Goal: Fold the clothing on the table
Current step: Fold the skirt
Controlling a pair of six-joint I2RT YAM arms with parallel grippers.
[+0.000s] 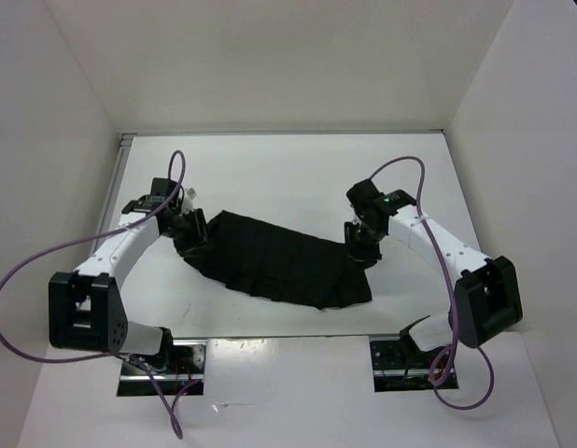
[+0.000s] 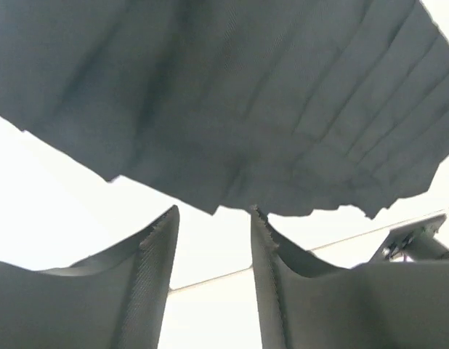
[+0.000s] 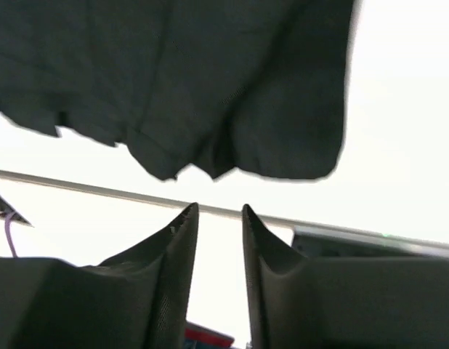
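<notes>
Soft black pleated fabric garment (image 1: pixel 274 263) is lying 10-to-4 o'clock — left gripper (image 2: pixel 213 211) hovering at 10, right gripper (image 3: pixel 219 207) at 3, both parted, empty.

The soft black pleated cloth garment (image 1: pixel 274 266) looks matt. The flat white rectangular tabletop (image 1: pixel 270 177) is smooth and glossy, edged by a thin grey metal strip (image 1: pixel 122 154). The left gripper (image 2: pixel 214 211) has 2 dark matt fingers (image 2: pixel 148 291) with finely ribbed, rough faces. The white left-arm shell (image 1: pixel 120 245) looks like smooth plastic.
</notes>
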